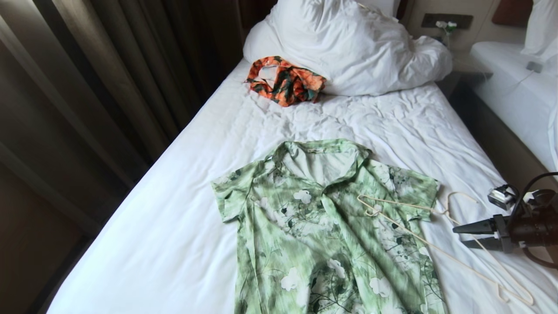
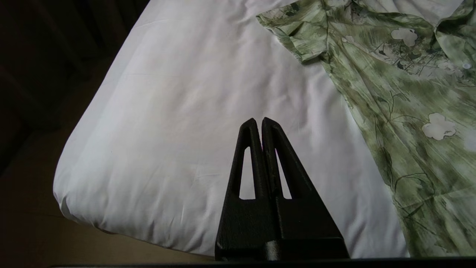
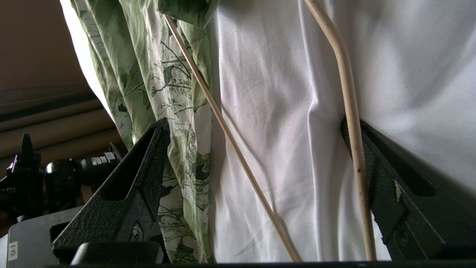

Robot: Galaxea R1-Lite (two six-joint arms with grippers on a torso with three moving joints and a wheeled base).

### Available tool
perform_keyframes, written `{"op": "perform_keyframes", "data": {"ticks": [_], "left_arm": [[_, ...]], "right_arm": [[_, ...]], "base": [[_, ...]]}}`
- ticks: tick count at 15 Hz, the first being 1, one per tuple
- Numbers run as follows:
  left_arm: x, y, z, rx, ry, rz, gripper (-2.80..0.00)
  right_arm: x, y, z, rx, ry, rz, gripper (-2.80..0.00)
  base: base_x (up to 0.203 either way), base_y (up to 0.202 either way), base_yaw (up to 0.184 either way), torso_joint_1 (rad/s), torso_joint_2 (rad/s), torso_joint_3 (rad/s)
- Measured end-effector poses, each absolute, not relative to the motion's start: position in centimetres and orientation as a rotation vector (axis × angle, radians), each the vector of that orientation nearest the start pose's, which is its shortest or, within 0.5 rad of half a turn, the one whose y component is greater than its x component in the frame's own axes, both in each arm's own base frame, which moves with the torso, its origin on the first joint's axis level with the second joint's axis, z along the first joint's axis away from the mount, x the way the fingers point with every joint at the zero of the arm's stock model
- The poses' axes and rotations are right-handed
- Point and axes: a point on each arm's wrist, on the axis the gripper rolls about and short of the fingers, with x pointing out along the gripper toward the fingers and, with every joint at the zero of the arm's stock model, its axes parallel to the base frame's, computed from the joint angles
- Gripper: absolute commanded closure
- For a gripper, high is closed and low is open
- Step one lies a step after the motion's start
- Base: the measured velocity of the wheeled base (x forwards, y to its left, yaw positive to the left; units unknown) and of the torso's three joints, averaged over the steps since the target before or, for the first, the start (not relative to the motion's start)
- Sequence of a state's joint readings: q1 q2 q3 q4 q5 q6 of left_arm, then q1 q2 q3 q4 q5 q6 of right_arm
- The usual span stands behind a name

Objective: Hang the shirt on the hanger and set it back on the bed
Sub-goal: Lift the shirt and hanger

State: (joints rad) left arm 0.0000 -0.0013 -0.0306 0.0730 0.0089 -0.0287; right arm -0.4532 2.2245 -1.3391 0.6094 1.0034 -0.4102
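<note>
The shirt (image 1: 331, 226) is spread flat, front up, on the white sheet of the bed (image 1: 174, 226), its collar turned toward the bunched duvet (image 1: 348, 48) at the head end and its hem running off toward the foot. The hanger (image 1: 436, 244) is laid partly on the shirt's sleeve nearest the bed's right edge, one corner resting on the chest of the shirt, the other corner out on the bare sheet toward the foot, and the hook curled on the sheet beside the sleeve. The right gripper (image 1: 462, 235) is held low over the sheet near the right edge, pointing across the bed, with its fingers (image 3: 137, 186) spread wide; in the right wrist view two wires of the hanger are seen between them, one close against a finger. The left gripper (image 2: 259, 123) is kept above the sheet near the left edge, its fingers pressed together on nothing. An orange patterned garment (image 1: 285, 80) is crumpled against the duvet.
</note>
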Motion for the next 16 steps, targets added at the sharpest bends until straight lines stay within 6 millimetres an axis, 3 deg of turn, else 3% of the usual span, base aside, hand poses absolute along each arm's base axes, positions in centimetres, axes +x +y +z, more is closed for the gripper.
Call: {"op": "perform_keyframes", "data": {"ticks": [10,16], "left_arm": [[-2.5,0.0,7.6,-0.028,0.041,0.01,0.0],[-2.5,0.0,7.6,-0.028,0.041,0.01,0.0]], "right_arm": [[32.7,-13.8,7.0,0.633,0.974,0.637,0.0],[31.8,-13.4,10.6,0.556,0.922,0.62,0.0]], "base": [[0.0,0.0,0.0,0.0,0.0,0.0],[0.0,0.0,0.0,0.0,0.0,0.0]]}}
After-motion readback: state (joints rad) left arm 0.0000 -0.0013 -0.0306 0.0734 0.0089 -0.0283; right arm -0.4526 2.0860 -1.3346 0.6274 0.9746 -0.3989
